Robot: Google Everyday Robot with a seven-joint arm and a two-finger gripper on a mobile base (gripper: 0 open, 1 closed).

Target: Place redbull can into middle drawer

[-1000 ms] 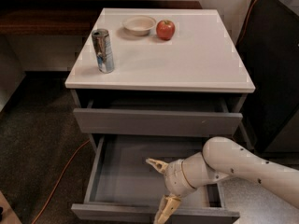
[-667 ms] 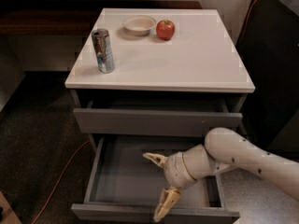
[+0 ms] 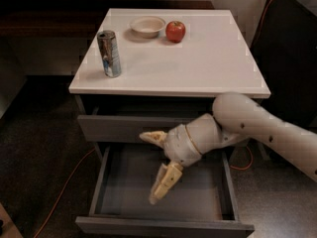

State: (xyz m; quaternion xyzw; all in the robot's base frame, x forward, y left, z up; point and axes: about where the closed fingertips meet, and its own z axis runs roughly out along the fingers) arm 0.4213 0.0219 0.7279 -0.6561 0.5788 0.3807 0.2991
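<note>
lifting out of the open middle drawer (image 3: 163, 226), hand empty, can not yet fetched

in the last second my gripper (image 3: 158, 162) has risen and slid left, from low over the drawer's near half to just in front of the upper drawer front (image 3: 114, 128). the drawer stays pulled out, so i judge the opening done and the pickup next. my fingers are spread wide, one up by that front and one pointing down into the box, holding nothing. the redbull can (image 3: 109, 53) stands upright, unmoved, at the near left of the white cabinet top (image 3: 198, 63), well apart from my gripper. a bowl (image 3: 147, 26) and an apple (image 3: 175, 31) sit farther back.
</note>
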